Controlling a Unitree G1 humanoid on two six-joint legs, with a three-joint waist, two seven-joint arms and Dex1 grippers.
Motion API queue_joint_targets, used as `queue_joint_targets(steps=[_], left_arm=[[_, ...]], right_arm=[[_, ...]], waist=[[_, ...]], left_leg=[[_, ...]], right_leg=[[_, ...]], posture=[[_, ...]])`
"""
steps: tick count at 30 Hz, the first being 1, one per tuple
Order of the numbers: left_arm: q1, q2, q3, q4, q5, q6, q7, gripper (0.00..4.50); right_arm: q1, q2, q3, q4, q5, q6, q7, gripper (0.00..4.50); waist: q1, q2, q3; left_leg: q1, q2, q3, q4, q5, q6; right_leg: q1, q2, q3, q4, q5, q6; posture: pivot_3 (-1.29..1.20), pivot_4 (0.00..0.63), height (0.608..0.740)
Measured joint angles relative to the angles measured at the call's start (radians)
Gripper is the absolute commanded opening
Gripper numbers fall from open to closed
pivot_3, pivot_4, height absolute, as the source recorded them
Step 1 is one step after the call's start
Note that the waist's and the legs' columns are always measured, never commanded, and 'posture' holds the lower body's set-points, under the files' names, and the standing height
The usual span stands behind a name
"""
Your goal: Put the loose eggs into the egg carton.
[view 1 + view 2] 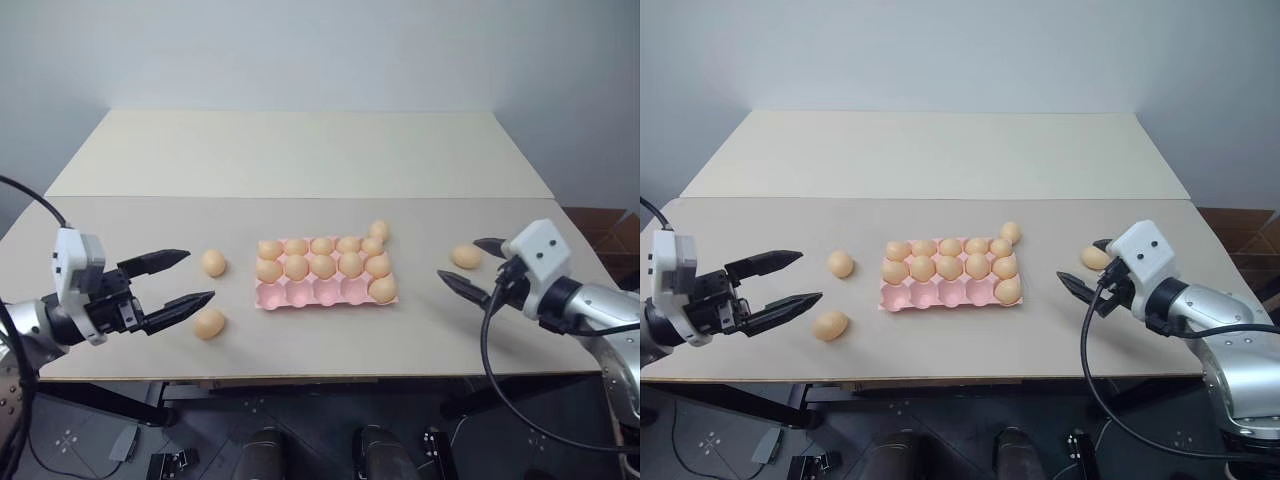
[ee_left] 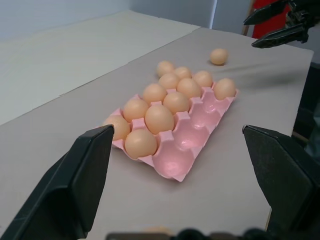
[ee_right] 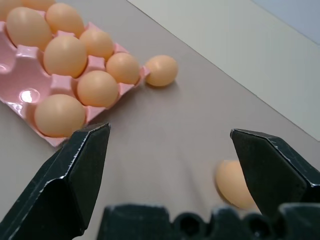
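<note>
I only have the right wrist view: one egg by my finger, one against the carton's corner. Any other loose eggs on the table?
Observer: Yes, two more on the carton's left: the farther left egg and the nearer left egg, both apart from the egg carton.
Operator: Is the other end effector holding one?
Observer: No. The left end effector is open and empty, pointing toward those two eggs.
Operator: How many cups are free?
Observer: Four, all in the row nearest the robot. That row's rightmost cup holds the front-row egg.
</note>
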State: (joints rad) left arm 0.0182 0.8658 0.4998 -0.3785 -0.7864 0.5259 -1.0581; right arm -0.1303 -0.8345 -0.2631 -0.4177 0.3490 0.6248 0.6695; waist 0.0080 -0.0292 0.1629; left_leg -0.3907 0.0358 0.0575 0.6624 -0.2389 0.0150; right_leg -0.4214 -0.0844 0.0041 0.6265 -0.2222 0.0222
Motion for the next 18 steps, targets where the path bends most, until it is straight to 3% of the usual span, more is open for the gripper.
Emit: queue_joint_targets(steps=[5, 11, 18], left_arm=[[-0.053, 0.000, -0.066, 0.020, 0.012, -0.007, -0.025, 4.47], [-0.079, 0.000, -0.092, 0.041, 0.020, -0.025, -0.040, 4.47], [-0.077, 0.000, -0.092, 0.042, 0.023, -0.025, -0.053, 4.47]], right_arm=[[-0.140, -0.011, 0.091, 0.322, -0.115, -0.124, 0.008, 4.50], [-0.325, 0.062, 0.218, 0.736, -0.238, -0.283, 0.004, 4.50], [-0.464, 0.141, 0.268, 0.967, -0.298, -0.394, 0.007, 4.50]], waist=[[-0.009, -0.001, 0.000], [-0.031, -0.001, 0.000], [-0.035, -0.001, 0.000]], left_leg=[[0.001, -0.001, 0.003, 0.000, 0.000, 0.000], [0.000, 0.000, 0.003, 0.000, 0.000, 0.001], [0.001, 0.000, 0.003, 0.000, 0.000, 0.001]], right_leg=[[0.000, 0.000, 0.004, -0.001, 0.000, -0.001], [-0.002, 0.002, 0.006, -0.001, 0.006, 0.003], [-0.001, 0.002, 0.006, -0.001, 0.006, 0.004]], posture=[[0.00, 0.150, 0.740], [0.00, 0.150, 0.740], [0.00, 0.150, 0.740]])
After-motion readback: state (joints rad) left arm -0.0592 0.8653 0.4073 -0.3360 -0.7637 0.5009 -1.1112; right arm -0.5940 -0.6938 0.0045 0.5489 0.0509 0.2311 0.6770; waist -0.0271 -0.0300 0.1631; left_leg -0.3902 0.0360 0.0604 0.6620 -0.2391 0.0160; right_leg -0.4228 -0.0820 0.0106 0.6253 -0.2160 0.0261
